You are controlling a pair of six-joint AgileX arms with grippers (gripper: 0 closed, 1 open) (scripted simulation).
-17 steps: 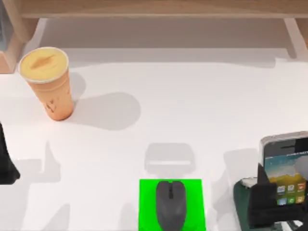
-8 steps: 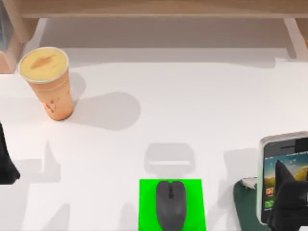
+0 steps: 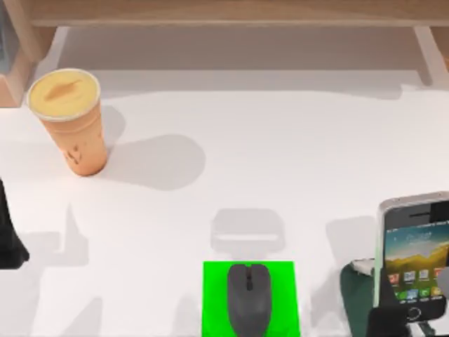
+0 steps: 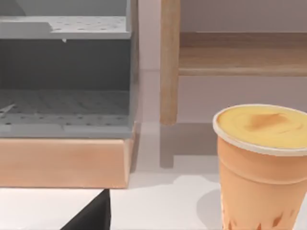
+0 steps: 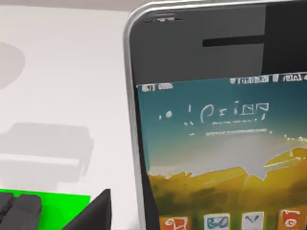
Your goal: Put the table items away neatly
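Standing: an orange cup with a yellow lid is upright at about 10 o'clock on the white tabletop, well apart from everything else.
Cup, left wrist view: the cup is close to the camera, with a grey shelved unit on a wooden base behind it and a pale wooden post beside that.
Mouse: the dark grey mouse lies on the bright green pad at 6 o'clock, its length running toward 12 o'clock.
Phone: the silver-edged smartphone is at about 4 o'clock, at the right edge of the top view, icon screen facing up toward the camera; its lower part sits over the dark green stand.
Phone, right wrist view: the phone is seen very near, screen on, with the green pad and the mouse off to one side.
Right gripper: dark gripper just at the phone's lower edge, near 5 o'clock; I cannot tell whether it is spread or closed.
Left arm: parked at 9 o'clock on the left edge; gripper state cannot be told.
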